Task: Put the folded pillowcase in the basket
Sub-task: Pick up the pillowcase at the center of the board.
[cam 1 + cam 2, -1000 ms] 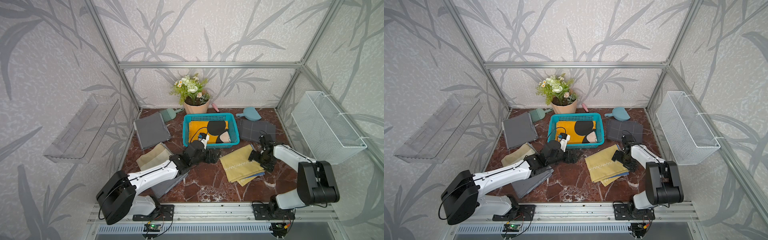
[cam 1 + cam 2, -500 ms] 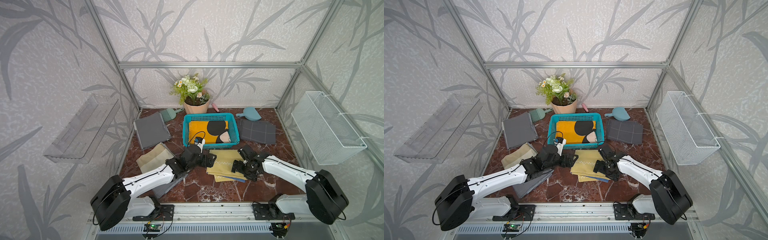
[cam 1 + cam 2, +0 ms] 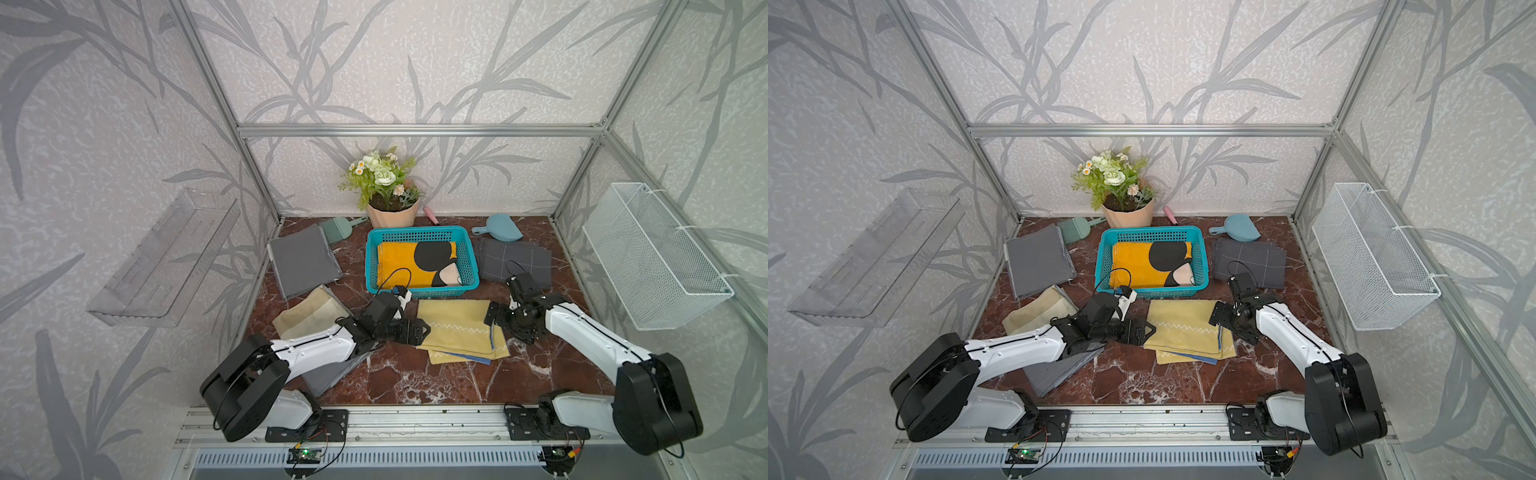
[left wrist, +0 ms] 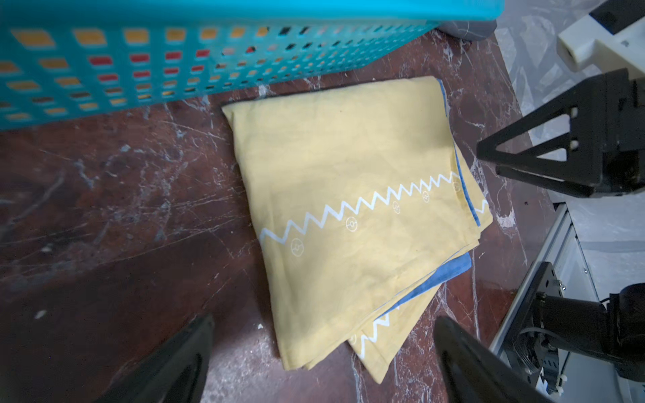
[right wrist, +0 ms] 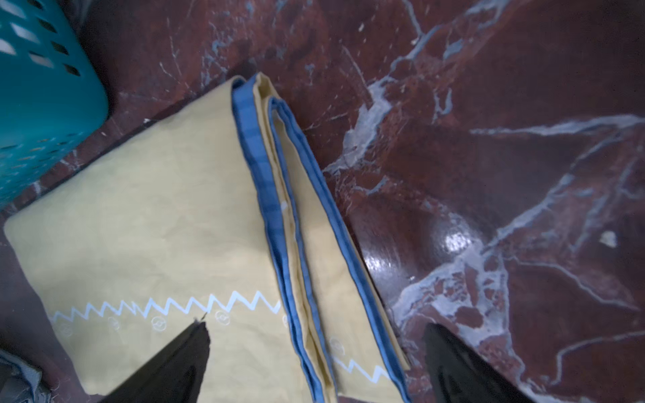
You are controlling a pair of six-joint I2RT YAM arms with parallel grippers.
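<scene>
Approach, by my read: folded pillowcase [image 3: 457, 328] lay flat between left gripper [image 4: 324, 319], spread wide over one edge, and right gripper [image 5: 316, 328], spread astride the blue-trimmed edge; basket [image 3: 422, 287] sat just beyond both. Next move called for pinching both edges and lifting together.

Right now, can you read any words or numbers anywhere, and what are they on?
No readable words or numbers anywhere.
Yellow pillowcase: only a white zigzag and little circle signs, no letters.
White casing in the left wrist view: tiny dark mark, too small to read.
</scene>
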